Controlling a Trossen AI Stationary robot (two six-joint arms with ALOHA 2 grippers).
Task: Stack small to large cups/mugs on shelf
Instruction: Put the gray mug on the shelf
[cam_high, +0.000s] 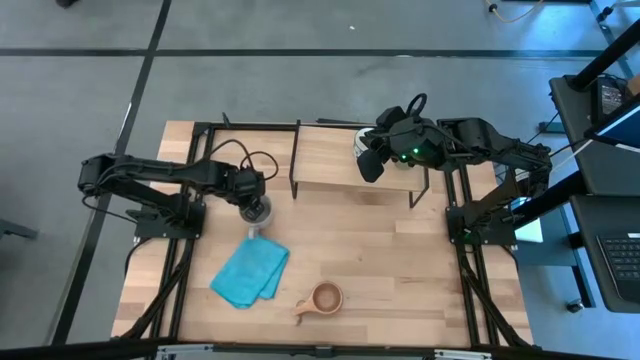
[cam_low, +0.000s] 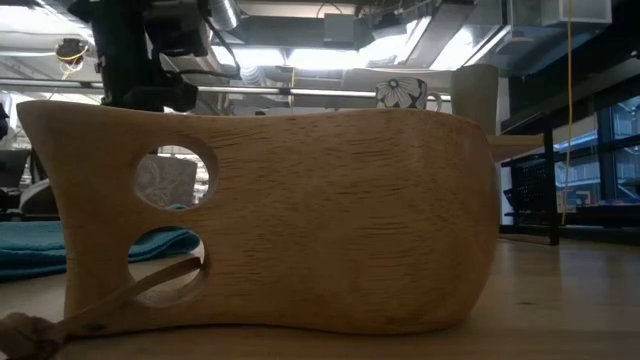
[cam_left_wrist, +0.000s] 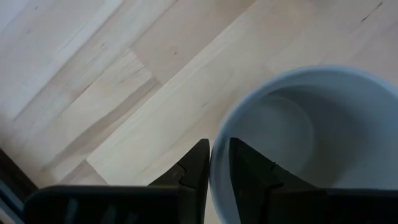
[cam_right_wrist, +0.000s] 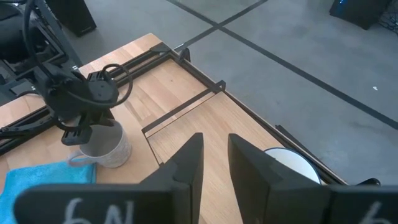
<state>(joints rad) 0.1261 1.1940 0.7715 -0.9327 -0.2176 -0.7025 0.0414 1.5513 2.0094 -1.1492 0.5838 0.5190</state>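
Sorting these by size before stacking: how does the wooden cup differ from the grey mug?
The wooden cup is brown, shallow, with a flat stub handle pierced by two holes; the grey mug is taller and pale.
The wooden cup stands free near the table's front edge; the grey mug stands by the blue cloth with the left gripper astride its rim.
Both stand upright on the table, off the shelf.

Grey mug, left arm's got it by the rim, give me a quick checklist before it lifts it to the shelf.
1. Left pincer straddles the grey mug rim, one finger inside, one outside: ok.
2. Grip tight enough to lift: cannot tell.
3. Mug upright on the table: ok.
4. Blue cloth touching the mug: cannot tell; it lies right beside it.
5. Shelf has free board at its left part: ok.
6. Right pincer out of the way: not ok, it hangs over the shelf's right part by the white mug.
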